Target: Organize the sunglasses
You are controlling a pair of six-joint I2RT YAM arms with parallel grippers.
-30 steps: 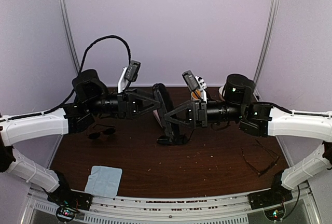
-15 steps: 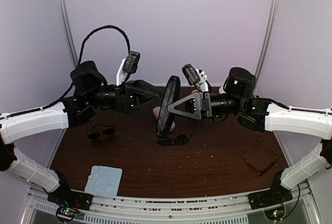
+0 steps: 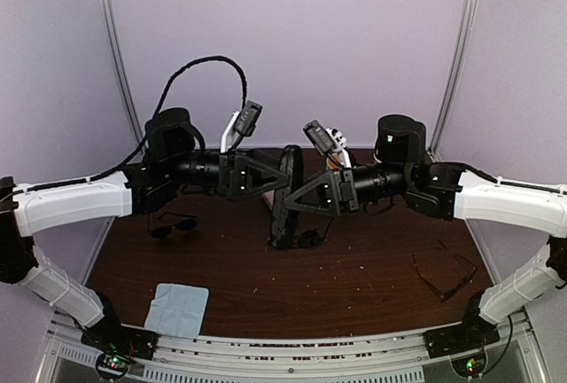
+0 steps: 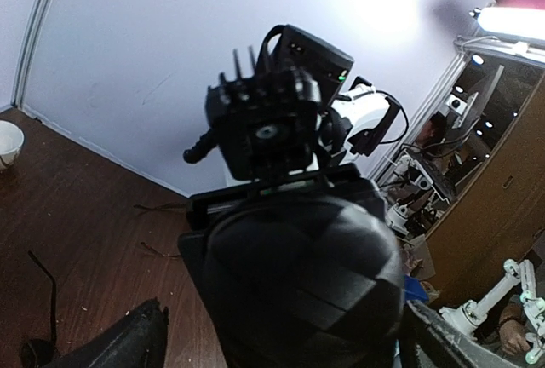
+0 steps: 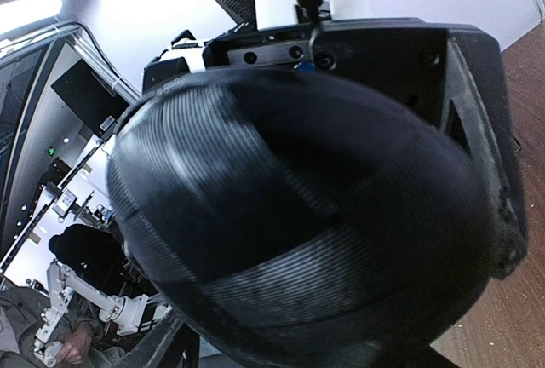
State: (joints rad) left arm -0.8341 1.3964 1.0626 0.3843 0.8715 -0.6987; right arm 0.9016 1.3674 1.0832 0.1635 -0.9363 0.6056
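left gripper [image 3: 282, 179] nearer case [image 3: 283, 214], sunglasses [image 3: 173, 223] well apart

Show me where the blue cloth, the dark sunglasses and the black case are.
blue cloth [image 3: 177, 309]: top view, middle of the cloth.
dark sunglasses [image 3: 163, 231]: top view, on one dark lens.
black case [image 3: 291, 163]: top view, on its upper part.

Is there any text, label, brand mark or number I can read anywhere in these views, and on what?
No text can be read in any view.
black case: ribbed surface, no lettering shows.
blue cloth: blank.
lab equipment behind the table in the wrist views: too blurred to read anything.
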